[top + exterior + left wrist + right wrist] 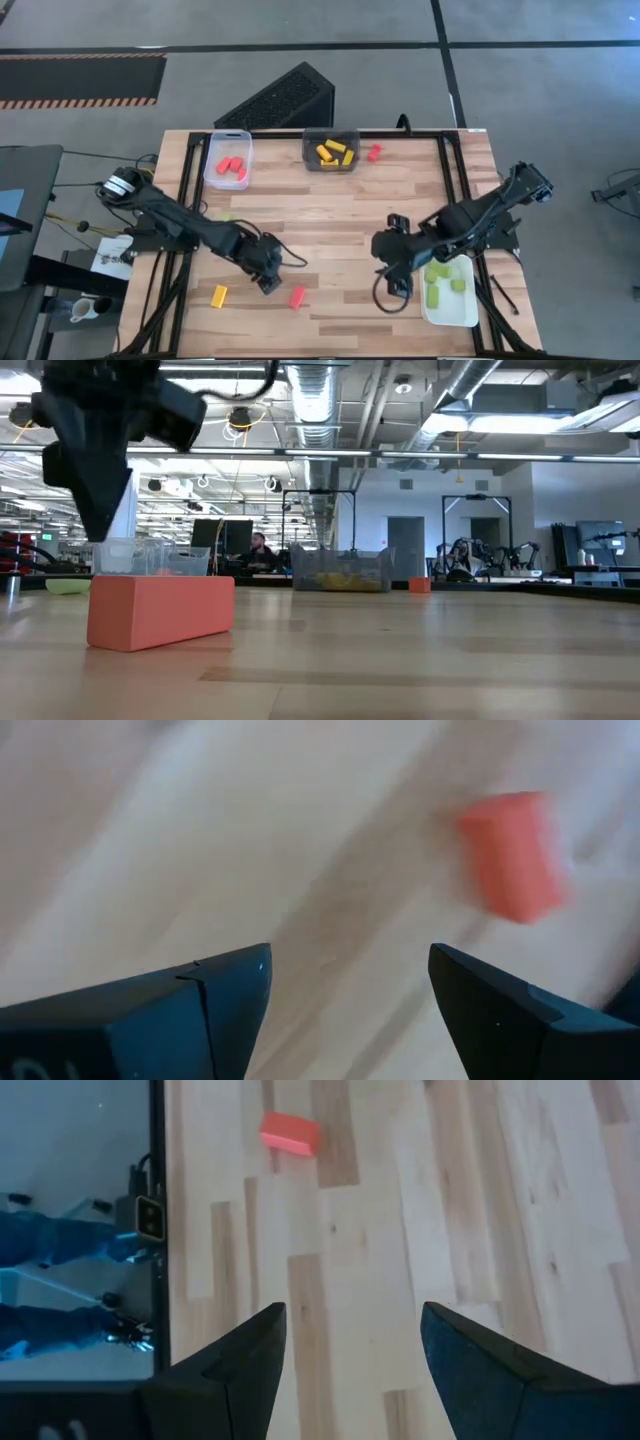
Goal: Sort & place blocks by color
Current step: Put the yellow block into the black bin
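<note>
A red block [297,297] lies flat on the table near its near edge, and also shows in the low view [160,610] and the left wrist view [510,855]. My left gripper [270,283] [350,960] is open just to the block's left, touching nothing. A yellow block [219,294] lies farther left. Another red block [373,152] [420,586] lies beside the dark grey tray. My right gripper [397,288] [355,1315] is open over bare table beside the white tray. The red block [290,1132] is far ahead of it.
A clear tray [228,160] holds red blocks and a dark grey tray [331,150] holds yellow ones, both at the far edge. A white tray [450,300] at the near right holds light green blocks. Bare wood lies between the arms.
</note>
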